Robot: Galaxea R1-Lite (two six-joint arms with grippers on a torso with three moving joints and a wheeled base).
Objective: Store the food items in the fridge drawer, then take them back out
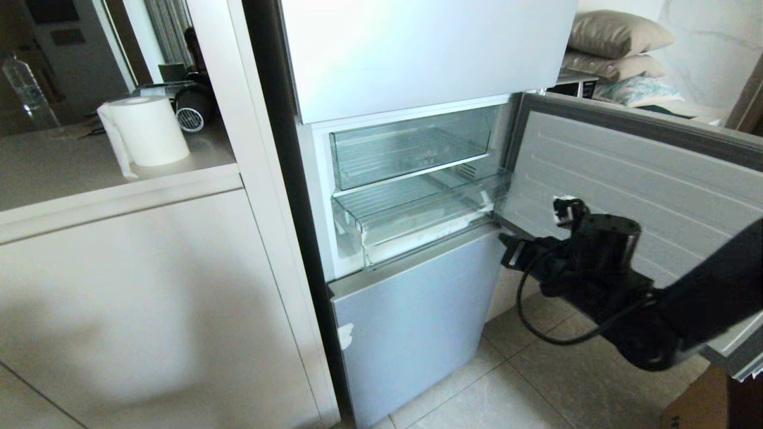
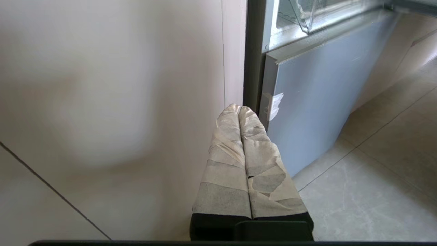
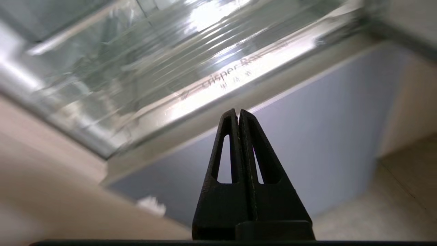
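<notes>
The fridge drawer [image 1: 417, 229] is the lower of two clear bins in the open middle compartment, and nothing shows inside it. No food items are in view. My right gripper [image 1: 505, 243] hangs shut and empty just right of the drawer's front corner, at about its height. In the right wrist view its black fingertips [image 3: 238, 112] point at the grey panel just under the drawer's front lip [image 3: 218, 85], apart from it. My left gripper [image 2: 239, 109], with tape-wrapped fingers [image 2: 228, 164], is shut and empty, low by the cabinet side next to the fridge.
The compartment's door [image 1: 644, 179] stands open to the right, behind my right arm. The upper clear bin [image 1: 411, 146] sits above the drawer, and a shut grey door [image 1: 417, 310] lies below. A paper roll [image 1: 149, 131] stands on the left counter [image 1: 71, 179]. A cardboard box [image 1: 697, 399] is on the floor.
</notes>
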